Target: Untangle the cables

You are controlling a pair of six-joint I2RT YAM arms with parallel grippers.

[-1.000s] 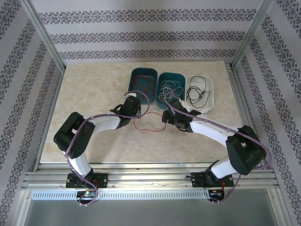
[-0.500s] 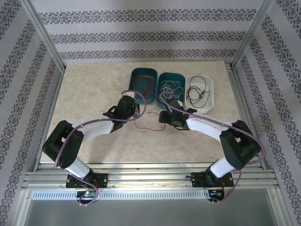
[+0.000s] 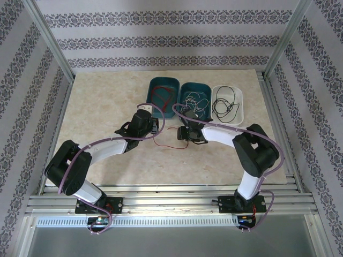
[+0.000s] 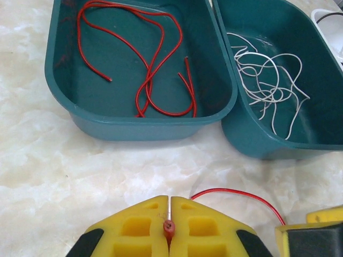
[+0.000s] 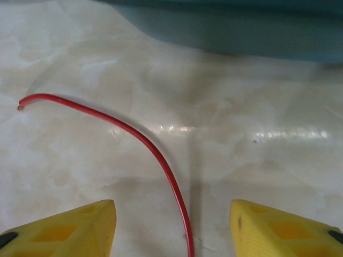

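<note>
Marble table (image 3: pixel 96 118) mid-frame in the top view. A loose red cable (image 5: pixel 144 142) lies on it just below the teal bin (image 4: pixel 150 126). Bottom centre of the left wrist view, left gripper (image 4: pixel 169 214) clenched on one cable end. In the right wrist view, right gripper (image 5: pixel 171 210) jaws apart, cable running between them, untouched. Risks: the thin wire could slip sideways as the right jaws close, a hard pull could yank the end from the left pinch, and the free tip could snag the bin wall.
</note>
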